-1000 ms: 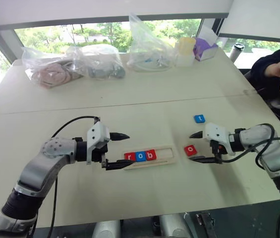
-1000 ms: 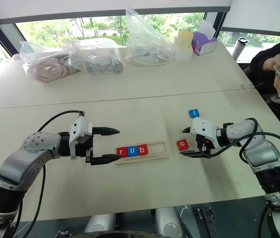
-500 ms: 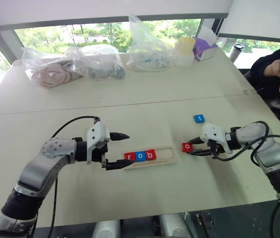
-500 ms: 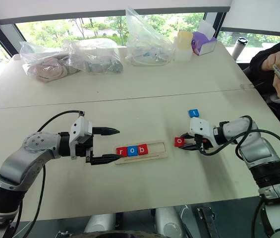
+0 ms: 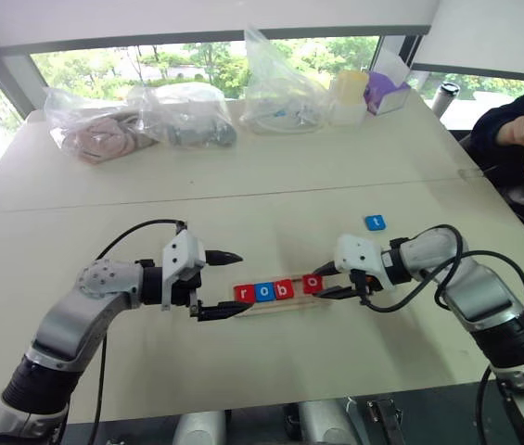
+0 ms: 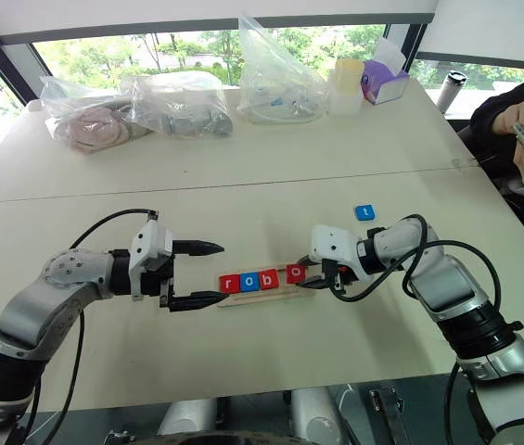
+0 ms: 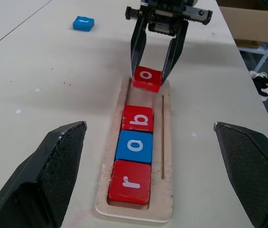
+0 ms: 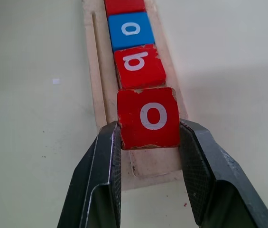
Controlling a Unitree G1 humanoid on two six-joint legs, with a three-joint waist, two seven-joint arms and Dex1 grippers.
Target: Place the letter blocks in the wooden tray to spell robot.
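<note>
Right wrist view shows the right gripper point(image 8: 148, 142) pinching a red "o" block point(image 8: 148, 118) by its two side edges, one black finger point(image 8: 106, 164) against each edge. The block sits over the open end of the wooden tray point(image 8: 96, 80), just beside the red "b" block point(image 8: 138, 65), with the blue "o" block point(image 8: 131, 30) next in the row beyond it. Whether the held block touches the tray floor cannot be told.

From the head camera, the right arm reaches in from the right with its elbow bent, forearm angled across the table point(image 5: 243, 199) toward the tray's right end, gripper tilted downward and pointing left. The left arm comes in from the left, forearm roughly level, with the left gripper point(image 5: 229, 281) pointing right at the tray's left end, its two fingers spread wide apart and holding nothing; the lower finger lies near the red "r" block point(image 5: 243, 293).

Three blocks, r, o and b, lie flat in the tray in that order from the left. The blue "t" block point(image 5: 375, 222) rests on the table well apart from the tray, beyond the right forearm.
</note>
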